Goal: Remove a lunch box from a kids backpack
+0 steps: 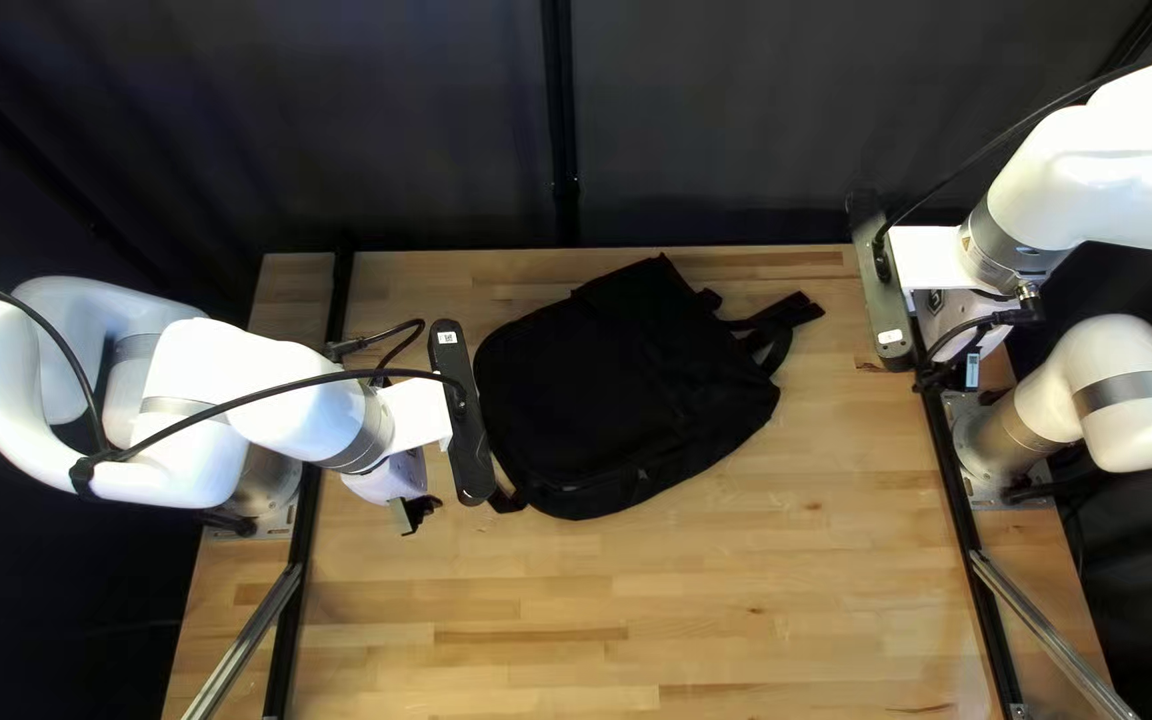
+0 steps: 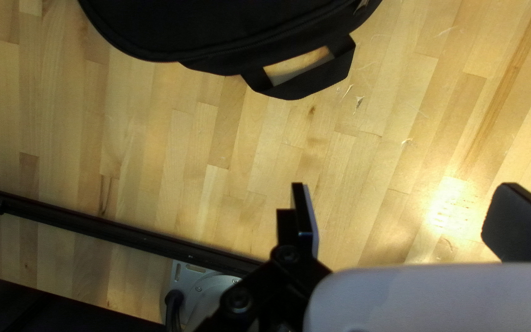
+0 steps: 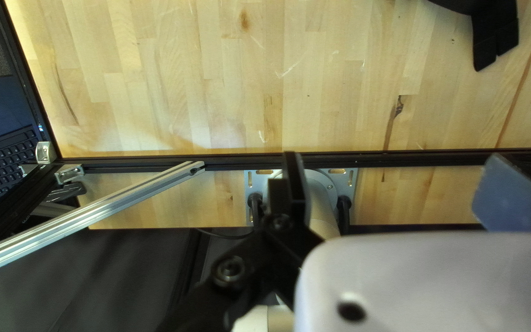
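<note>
In the top left view my left gripper (image 1: 414, 512) hangs near the left end of the black backpack (image 1: 616, 387), and my right gripper (image 1: 936, 379) is over the table's right edge, apart from it. The backpack lies flat, its straps toward the right; no lunch box shows. In the left wrist view the backpack (image 2: 216, 27) and its loop handle (image 2: 302, 83) lie ahead of my left gripper (image 2: 404, 215), whose fingers stand wide apart and empty. The right wrist view shows my right gripper (image 3: 397, 187) open and empty, with a backpack strap (image 3: 493, 37) far ahead.
A black rail (image 1: 323, 494) runs along the table's left side, another (image 1: 963, 520) along its right. Silver bars (image 1: 250, 647) slant near both front corners. In the right wrist view a keyboard (image 3: 1, 160) lies beyond the frame. A dark curtain (image 1: 443, 120) hangs behind the table.
</note>
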Action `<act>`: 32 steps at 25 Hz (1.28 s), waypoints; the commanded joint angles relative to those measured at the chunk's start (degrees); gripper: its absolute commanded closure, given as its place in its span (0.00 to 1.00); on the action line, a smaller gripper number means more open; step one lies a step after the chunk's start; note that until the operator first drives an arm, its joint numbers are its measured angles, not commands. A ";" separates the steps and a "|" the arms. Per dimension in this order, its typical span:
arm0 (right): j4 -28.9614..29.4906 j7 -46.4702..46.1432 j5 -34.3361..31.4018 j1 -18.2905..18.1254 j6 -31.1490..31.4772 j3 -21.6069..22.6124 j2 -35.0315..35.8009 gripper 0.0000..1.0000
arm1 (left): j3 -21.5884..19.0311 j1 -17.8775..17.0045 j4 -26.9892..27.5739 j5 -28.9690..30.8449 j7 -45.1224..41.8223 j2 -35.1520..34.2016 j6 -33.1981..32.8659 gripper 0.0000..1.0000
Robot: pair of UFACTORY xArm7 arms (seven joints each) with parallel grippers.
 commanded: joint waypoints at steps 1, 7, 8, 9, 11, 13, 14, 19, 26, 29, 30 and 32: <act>6.22 -3.42 -4.69 2.34 -3.90 4.95 9.12 0.00 | 0.00 0.00 0.00 0.00 0.00 0.00 0.00 0.00; 3.25 -6.03 -10.06 4.37 -14.80 8.42 13.17 0.00 | 0.00 0.00 0.00 0.00 0.00 0.00 0.00 0.00; 2.93 -6.32 -10.98 4.56 -16.72 8.86 14.17 0.00 | 0.00 0.00 0.00 0.00 0.00 0.00 0.00 0.00; 2.83 -6.56 -12.04 4.61 -18.69 9.28 15.57 0.00 | 0.00 0.00 0.00 0.00 0.00 0.00 0.00 0.00; 2.45 -7.18 -13.77 4.63 -21.71 9.71 17.46 0.00 | 0.00 0.00 0.00 0.00 0.00 0.00 0.00 0.00; 2.08 -7.30 -15.96 4.39 -25.57 10.01 20.12 0.00 | 0.00 0.00 0.00 0.00 0.00 0.00 0.00 0.00; 2.02 -6.99 -17.29 4.16 -27.75 10.26 21.90 0.00 | 0.00 0.00 0.00 0.00 0.00 0.00 0.00 0.00; 2.39 -0.50 -27.55 3.36 -34.95 13.19 29.98 0.00 | 0.00 0.00 0.00 0.00 0.00 0.00 0.00 0.00; 6.29 8.83 -41.35 3.11 -42.60 13.55 41.87 0.00 | 0.00 0.00 0.00 0.00 0.00 0.00 0.00 0.00; 7.71 11.15 -44.37 3.26 -44.53 13.37 45.25 0.00 | 0.00 0.00 0.00 0.00 0.00 0.00 0.00 0.00; 7.88 11.59 -44.86 3.27 -44.93 13.32 45.86 0.00 | 0.00 0.00 0.00 0.00 0.00 0.00 0.00 0.00; 7.95 13.31 -46.46 3.24 -46.64 13.03 47.74 0.00 | 0.00 0.00 0.00 0.00 0.00 0.00 0.00 0.00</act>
